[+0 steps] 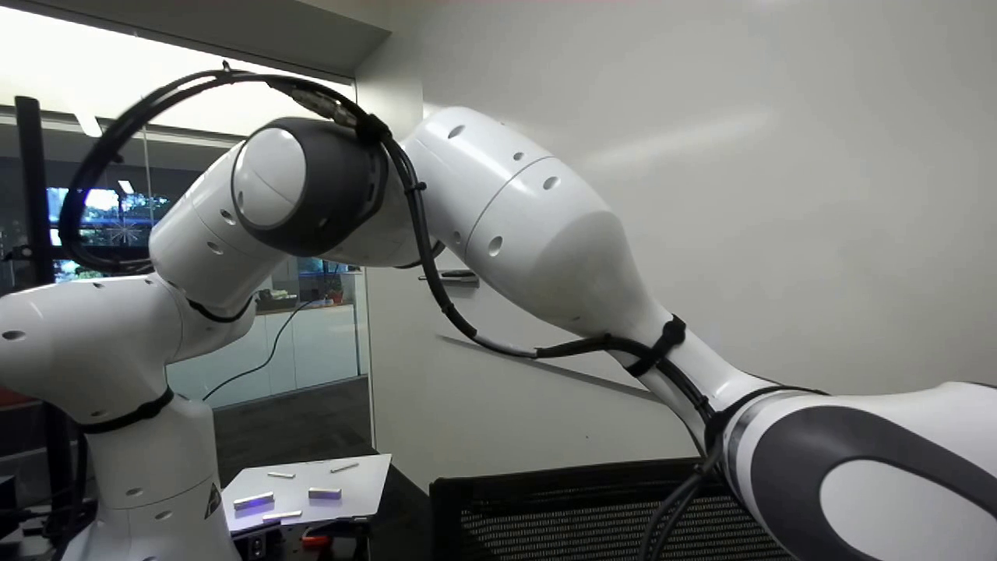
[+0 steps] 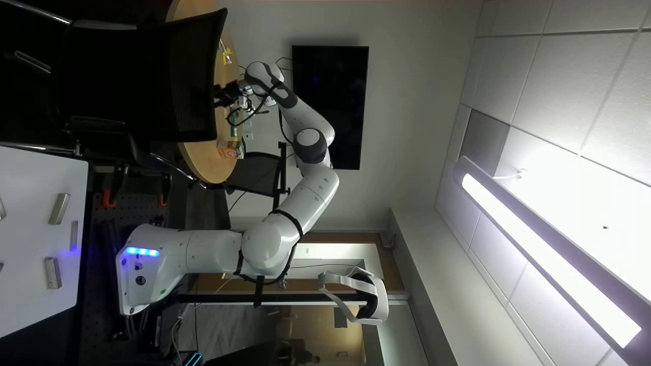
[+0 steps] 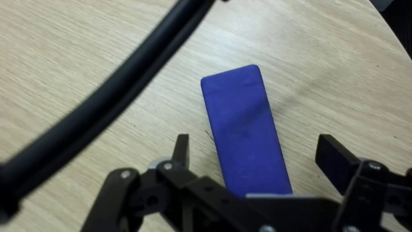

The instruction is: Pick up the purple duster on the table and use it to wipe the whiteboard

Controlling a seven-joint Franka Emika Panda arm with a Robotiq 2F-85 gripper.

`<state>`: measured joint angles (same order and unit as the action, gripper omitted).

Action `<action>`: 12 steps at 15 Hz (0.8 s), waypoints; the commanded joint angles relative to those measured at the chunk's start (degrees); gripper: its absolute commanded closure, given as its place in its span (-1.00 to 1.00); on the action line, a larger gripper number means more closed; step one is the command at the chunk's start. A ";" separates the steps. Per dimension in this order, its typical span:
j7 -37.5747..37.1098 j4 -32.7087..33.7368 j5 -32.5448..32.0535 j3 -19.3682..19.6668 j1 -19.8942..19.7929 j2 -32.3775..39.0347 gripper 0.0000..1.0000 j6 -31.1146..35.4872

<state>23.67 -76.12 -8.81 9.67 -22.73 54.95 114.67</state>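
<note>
In the wrist view the purple duster (image 3: 244, 129) lies flat on the light wooden table (image 3: 322, 64). My gripper (image 3: 252, 141) is open over it, one finger on each side, and table surface shows between the duster and both fingertips. The duster's near end is hidden behind the gripper's body. An exterior view, turned on its side, has the gripper (image 2: 222, 95) low at the round table (image 2: 203, 165), near a chair back. I cannot make out the duster in either exterior view. The whiteboard (image 1: 794, 218) is the large glossy panel behind the arm.
A black mesh chair (image 2: 142, 81) stands close to the table and the gripper. On the table is an orange-and-white box (image 2: 231, 149). A thick black cable (image 3: 106, 100) crosses the wrist view. Beside the robot's base, a white board (image 1: 370, 499) bears several small pale bars.
</note>
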 commanded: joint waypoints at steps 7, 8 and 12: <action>0.51 -0.84 -1.44 -0.22 1.64 -6.98 -1.00 -0.79; 0.08 -0.85 -1.23 -0.23 1.99 -8.50 -1.00 -1.70; -0.78 -1.25 0.28 -0.88 2.59 -15.07 -1.00 -2.37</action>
<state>23.39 -75.13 -9.06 9.57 -20.53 45.98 114.30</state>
